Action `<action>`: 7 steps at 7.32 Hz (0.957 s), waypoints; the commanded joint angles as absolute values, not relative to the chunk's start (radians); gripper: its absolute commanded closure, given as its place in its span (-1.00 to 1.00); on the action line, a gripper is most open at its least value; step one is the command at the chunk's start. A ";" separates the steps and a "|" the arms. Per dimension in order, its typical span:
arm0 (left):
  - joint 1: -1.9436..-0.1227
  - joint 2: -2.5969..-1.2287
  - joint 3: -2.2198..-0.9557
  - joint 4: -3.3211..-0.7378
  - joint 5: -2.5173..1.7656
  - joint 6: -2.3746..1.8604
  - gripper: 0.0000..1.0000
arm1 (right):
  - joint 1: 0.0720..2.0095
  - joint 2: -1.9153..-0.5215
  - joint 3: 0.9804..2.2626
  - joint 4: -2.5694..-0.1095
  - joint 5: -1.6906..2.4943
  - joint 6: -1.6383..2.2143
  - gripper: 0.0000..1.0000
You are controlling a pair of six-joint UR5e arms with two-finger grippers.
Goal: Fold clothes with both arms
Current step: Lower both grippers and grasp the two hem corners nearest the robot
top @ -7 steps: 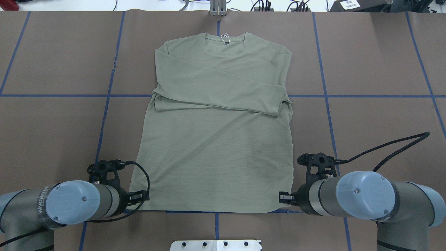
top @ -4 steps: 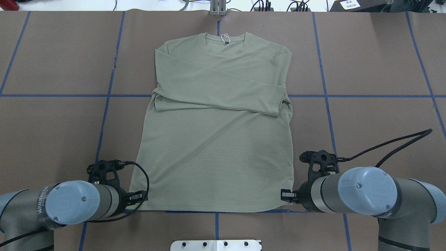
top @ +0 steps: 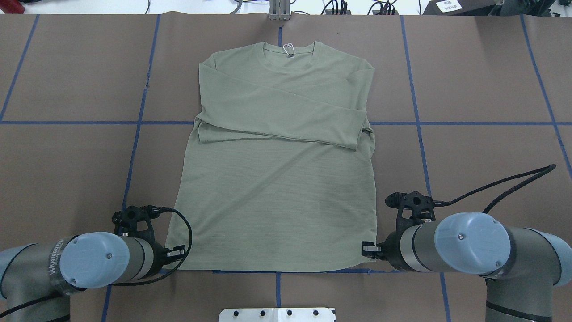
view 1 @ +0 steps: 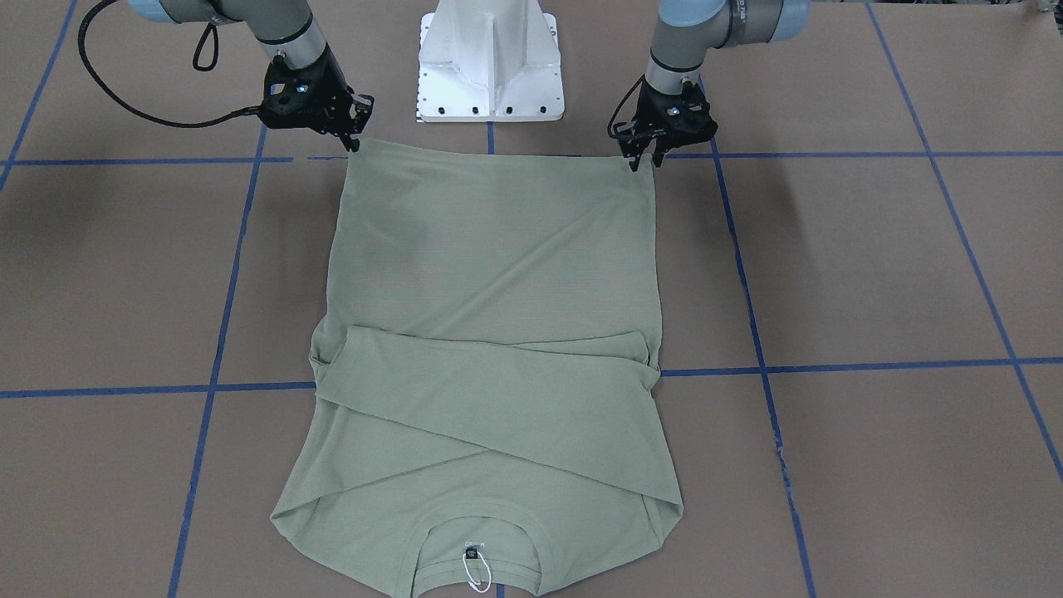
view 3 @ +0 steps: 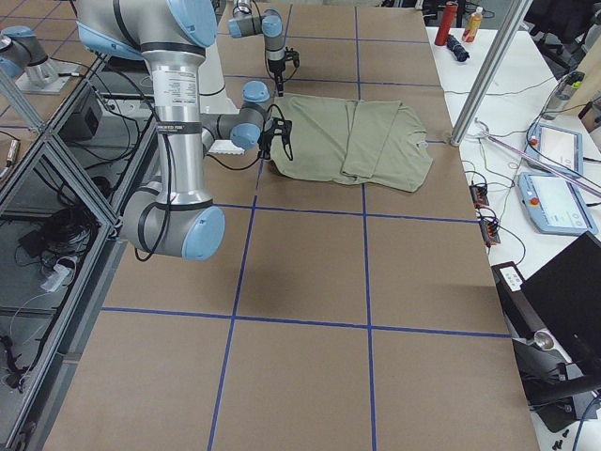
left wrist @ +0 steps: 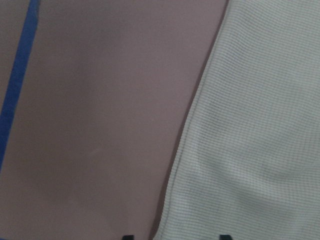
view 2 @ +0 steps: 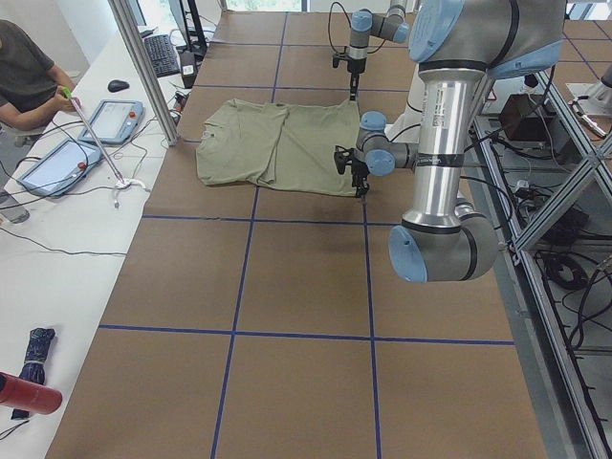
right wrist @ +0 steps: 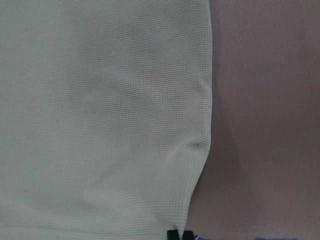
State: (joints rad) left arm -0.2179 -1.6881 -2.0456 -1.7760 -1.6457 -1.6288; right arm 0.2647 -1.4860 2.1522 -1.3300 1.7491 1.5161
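Note:
The sage-green shirt (top: 277,179) lies flat on the brown table, neck at the far side, both sleeves folded across the chest. A white tag (view 1: 476,573) hangs at the neck. My left gripper (top: 176,255) is at the hem's left corner. In the left wrist view it (left wrist: 175,236) is open, its tips on either side of the shirt's edge (left wrist: 260,125). My right gripper (top: 366,248) is at the hem's right corner. In the right wrist view it (right wrist: 180,235) is shut on the shirt (right wrist: 100,100), which puckers just above the tips.
The white base pedestal (view 1: 490,58) stands between the arms, just behind the hem. Blue tape lines (top: 415,112) cross the table. A side bench with tablets (view 2: 115,120) and a seated person (view 2: 24,76) lies beyond the shirt's neck end.
My right gripper has shifted slightly right and forward at the hem corner and its fingers are still shut. The left gripper has started to close; the shirt lies the same.

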 commanded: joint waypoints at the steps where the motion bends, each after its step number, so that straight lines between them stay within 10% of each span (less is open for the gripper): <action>1: -0.219 -1.687 -2.049 -1.775 -1.646 -1.629 1.00 | 0.270 -1.485 2.152 -1.330 1.755 1.516 1.00; 7: -0.207 -1.681 -2.337 -1.507 -1.683 -1.632 1.00 | 0.313 -1.607 2.314 -1.331 1.870 1.514 1.00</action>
State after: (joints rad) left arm -0.2202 -1.6814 -2.2484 -1.6010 -1.6718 -1.6298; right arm 0.3093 -1.5473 2.2444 -1.3303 1.8373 1.5152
